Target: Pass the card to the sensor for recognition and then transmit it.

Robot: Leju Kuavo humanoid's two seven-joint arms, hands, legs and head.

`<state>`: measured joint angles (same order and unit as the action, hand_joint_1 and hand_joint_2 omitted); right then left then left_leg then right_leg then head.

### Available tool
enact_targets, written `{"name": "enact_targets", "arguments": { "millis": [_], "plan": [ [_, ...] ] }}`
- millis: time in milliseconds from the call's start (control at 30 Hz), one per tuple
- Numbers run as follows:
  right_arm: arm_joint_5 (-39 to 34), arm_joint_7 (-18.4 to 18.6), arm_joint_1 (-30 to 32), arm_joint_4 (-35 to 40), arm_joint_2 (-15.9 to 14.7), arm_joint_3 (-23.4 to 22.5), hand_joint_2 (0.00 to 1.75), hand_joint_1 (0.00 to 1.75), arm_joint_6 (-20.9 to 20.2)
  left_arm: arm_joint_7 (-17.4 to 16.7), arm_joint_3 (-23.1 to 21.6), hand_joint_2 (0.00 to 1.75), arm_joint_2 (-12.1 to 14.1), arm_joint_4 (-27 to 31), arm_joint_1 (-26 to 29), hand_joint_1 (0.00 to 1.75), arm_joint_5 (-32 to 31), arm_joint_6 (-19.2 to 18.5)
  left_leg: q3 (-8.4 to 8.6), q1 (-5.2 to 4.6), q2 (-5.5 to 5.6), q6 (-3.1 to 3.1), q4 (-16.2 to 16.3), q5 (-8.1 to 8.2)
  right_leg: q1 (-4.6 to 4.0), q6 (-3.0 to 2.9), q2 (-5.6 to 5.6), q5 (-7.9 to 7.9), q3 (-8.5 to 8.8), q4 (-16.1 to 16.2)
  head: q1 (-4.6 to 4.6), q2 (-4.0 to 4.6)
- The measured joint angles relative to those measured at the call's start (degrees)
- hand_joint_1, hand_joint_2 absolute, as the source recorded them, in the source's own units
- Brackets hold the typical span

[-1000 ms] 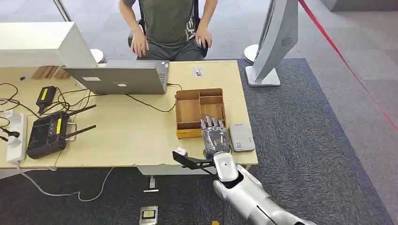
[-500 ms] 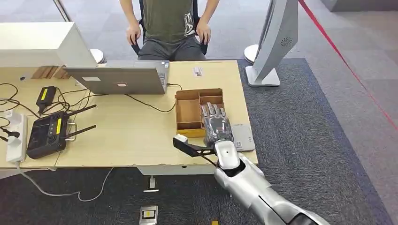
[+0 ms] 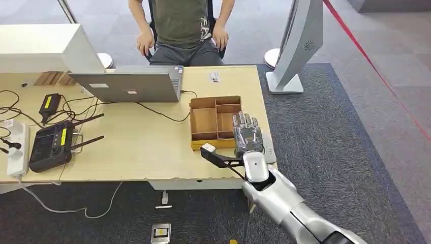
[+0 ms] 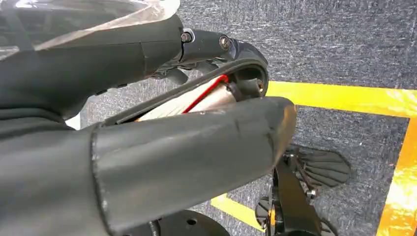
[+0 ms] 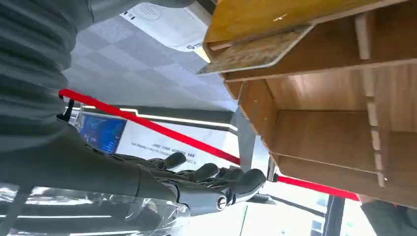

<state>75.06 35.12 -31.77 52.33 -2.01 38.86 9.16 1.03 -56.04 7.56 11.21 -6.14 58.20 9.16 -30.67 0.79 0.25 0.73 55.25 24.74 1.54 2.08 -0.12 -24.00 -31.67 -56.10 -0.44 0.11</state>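
At frame centre, the wooden divided tray (image 3: pixel 215 122) holds nothing visible; the right robot hand (image 3: pixel 247 135), fingers spread, hovers at its right edge.

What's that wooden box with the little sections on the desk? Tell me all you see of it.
The shallow open-topped wooden tray looks like light brown plywood, split by thin dividers into several compartments that look empty. It lies flat near the pale desk's right end. The robot's right hand is at its right edge, fingers extended; contact is unclear.

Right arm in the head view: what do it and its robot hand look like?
The right arm is glossy silver with dark joint seams. A black bracket with a small white block juts from the wrist. The right robot hand is grey metal, with darker segmented fingers.
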Motion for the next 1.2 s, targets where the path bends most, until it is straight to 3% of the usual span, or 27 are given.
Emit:
{"name": "enact_targets", "arguments": {
  "millis": [267,1200],
  "plan": [
    [0.68,-0.48,0.21,-0.02,-1.09,-0.02,1.75,0.00,-0.28,-0.55,0.00,0.00,0.07,0.00,-0.01,0.00,-0.11,-0.15,0.00,0.00,0.00,0.00,0.00,0.00,0.00,0.00,0.00,0.00,0.00,0.00,0.00,0.00],
    [-1.36,-3.41,1.32,-0.24,-0.35,-0.44,1.75,0.00,-1.24,-0.57,-0.85,0.00,0.35,0.00,-0.04,0.00,-0.59,-0.72,-0.01,0.00,0.00,0.00,0.00,0.00,0.00,0.00,0.00,0.00,0.01,-0.01,0.00,0.00]
  ]
}}
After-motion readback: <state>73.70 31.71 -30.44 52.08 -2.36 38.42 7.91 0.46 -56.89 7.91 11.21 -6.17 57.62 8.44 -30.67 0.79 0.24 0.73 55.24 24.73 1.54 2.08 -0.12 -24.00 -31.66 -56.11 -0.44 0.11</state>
